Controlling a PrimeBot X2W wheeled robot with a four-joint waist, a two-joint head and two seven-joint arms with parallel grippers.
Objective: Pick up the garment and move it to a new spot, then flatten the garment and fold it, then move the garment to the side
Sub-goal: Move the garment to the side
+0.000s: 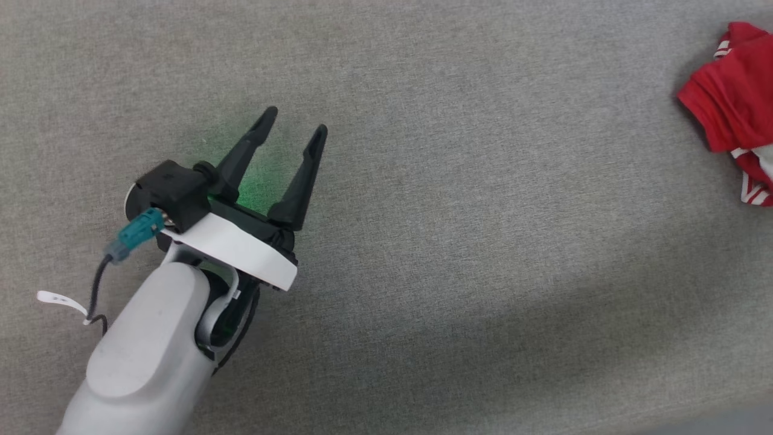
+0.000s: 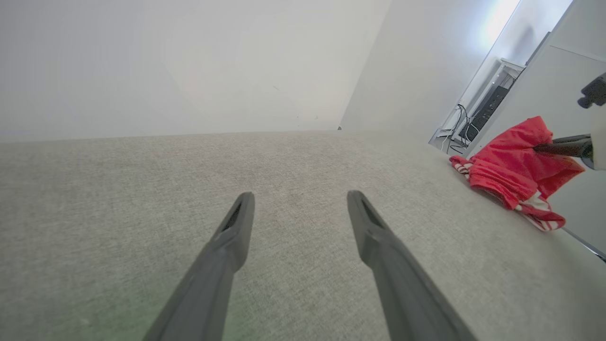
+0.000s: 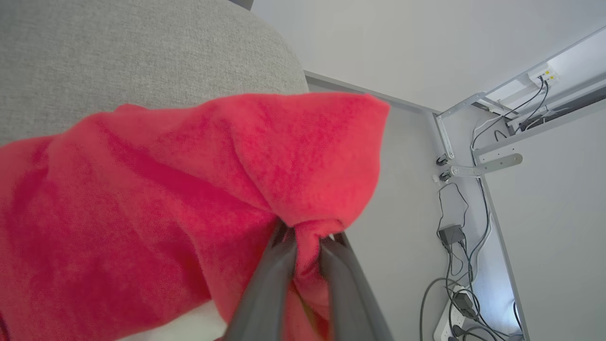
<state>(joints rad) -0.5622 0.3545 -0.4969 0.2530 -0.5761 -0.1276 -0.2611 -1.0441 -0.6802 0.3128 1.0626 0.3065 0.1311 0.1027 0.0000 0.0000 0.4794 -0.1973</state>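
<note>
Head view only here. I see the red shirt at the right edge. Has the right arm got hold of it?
Observer: Yes. In the right wrist view, the right gripper has its fingers shut on a fold of the T-shirt.
Operator: Lifted or lying down?
Observer: In the left wrist view it's pulled up into a peak at the fingers. The striped sleeve seems to rest on the grey surface, near its edge.
Operator: Anything past that edge?
Observer: Cables on the floor below, seen from the right wrist.
</note>
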